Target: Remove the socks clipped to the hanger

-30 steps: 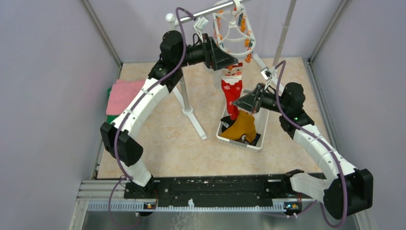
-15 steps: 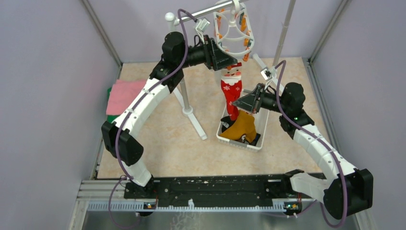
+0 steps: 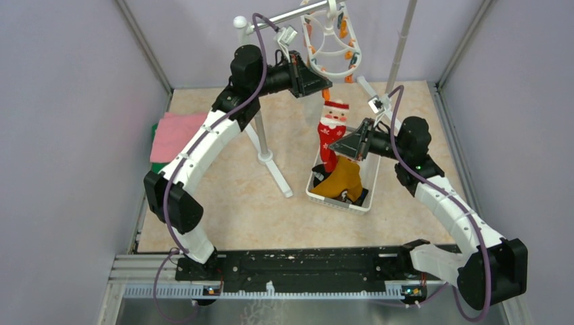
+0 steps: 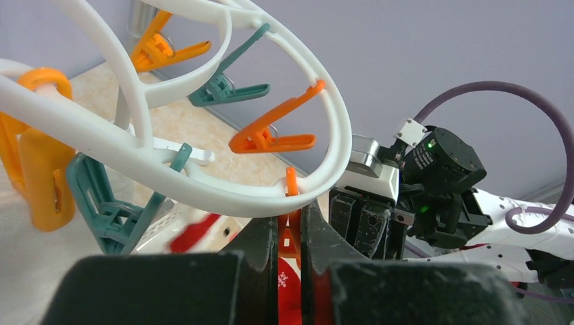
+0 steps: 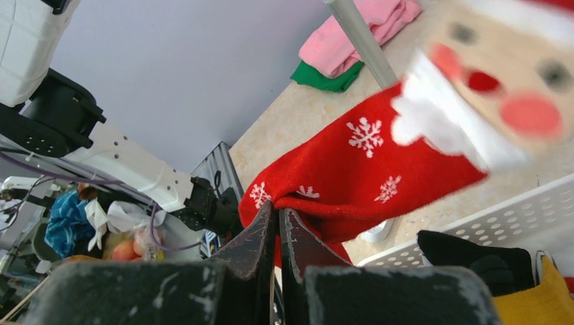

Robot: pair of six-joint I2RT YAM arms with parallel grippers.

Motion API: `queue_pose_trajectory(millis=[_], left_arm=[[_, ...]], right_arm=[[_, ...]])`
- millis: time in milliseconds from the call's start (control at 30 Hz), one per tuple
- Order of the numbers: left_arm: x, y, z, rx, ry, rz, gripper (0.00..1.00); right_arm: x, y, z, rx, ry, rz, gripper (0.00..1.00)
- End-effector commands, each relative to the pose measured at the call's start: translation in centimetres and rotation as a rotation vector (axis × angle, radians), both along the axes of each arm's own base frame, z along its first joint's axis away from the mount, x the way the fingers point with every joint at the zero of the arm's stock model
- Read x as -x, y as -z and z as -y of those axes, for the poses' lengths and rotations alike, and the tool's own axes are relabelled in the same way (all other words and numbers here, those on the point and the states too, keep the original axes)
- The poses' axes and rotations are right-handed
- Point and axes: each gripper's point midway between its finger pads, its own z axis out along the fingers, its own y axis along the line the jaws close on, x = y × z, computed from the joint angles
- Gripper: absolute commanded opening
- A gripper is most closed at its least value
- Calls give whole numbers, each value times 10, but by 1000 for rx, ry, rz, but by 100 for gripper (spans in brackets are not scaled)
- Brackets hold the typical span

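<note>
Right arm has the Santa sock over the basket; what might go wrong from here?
1. The right gripper has its jaws on only a thin fold at the Santa sock's edge, with the top hanging loose. It may slip out and land outside the white basket.
2. The left gripper is shut on an orange clip of the hanger. Pulling back without opening could yank the hanger askew.

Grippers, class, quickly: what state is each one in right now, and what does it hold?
Left gripper: closed, pinching an orange clip on the hanger.
Right gripper: closed, holding the red Santa sock.
</note>
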Motion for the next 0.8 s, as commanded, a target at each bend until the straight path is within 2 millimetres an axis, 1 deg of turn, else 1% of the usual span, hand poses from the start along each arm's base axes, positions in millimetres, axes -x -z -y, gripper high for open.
queue_pose_trajectory(millis=[0, 67, 100, 133, 200, 300, 433, 500, 567, 633, 700, 733, 767], left_arm=[[-2, -23, -1, 28, -15, 74, 0], [-2, -24, -1, 28, -15, 82, 0], [-1, -25, -1, 29, -15, 84, 0], [-1, -25, -1, 29, -14, 84, 0], [0, -25, -2, 29, -12, 81, 0], [3, -25, -1, 29, -3, 82, 0], [6, -26, 1, 31, 2, 80, 0], [7, -26, 1, 31, 3, 81, 0], [8, -26, 1, 31, 3, 80, 0], [8, -26, 1, 29, 4, 83, 0], [8, -27, 0, 29, 5, 88, 0], [8, -27, 0, 30, 6, 88, 0], [9, -26, 1, 29, 8, 86, 0]], right_arm=[[-5, -9, 6, 15, 42, 37, 0], [-15, 4, 12, 51, 113, 12, 0], [-23, 12, 18, 81, 169, -1, 0], [-25, 18, 21, 107, 190, -2, 0], [-37, 29, 31, 161, 271, 5, 0], [-53, 33, 40, 191, 353, 51, 1], [-77, 35, 42, 200, 406, 111, 1], [-88, 37, 45, 206, 447, 132, 5], [-96, 42, 46, 208, 465, 139, 15], [-100, 47, 46, 214, 470, 131, 19], [-104, 53, 50, 226, 504, 114, 27], [-106, 55, 55, 236, 533, 108, 37], [-107, 55, 59, 241, 559, 109, 68]])
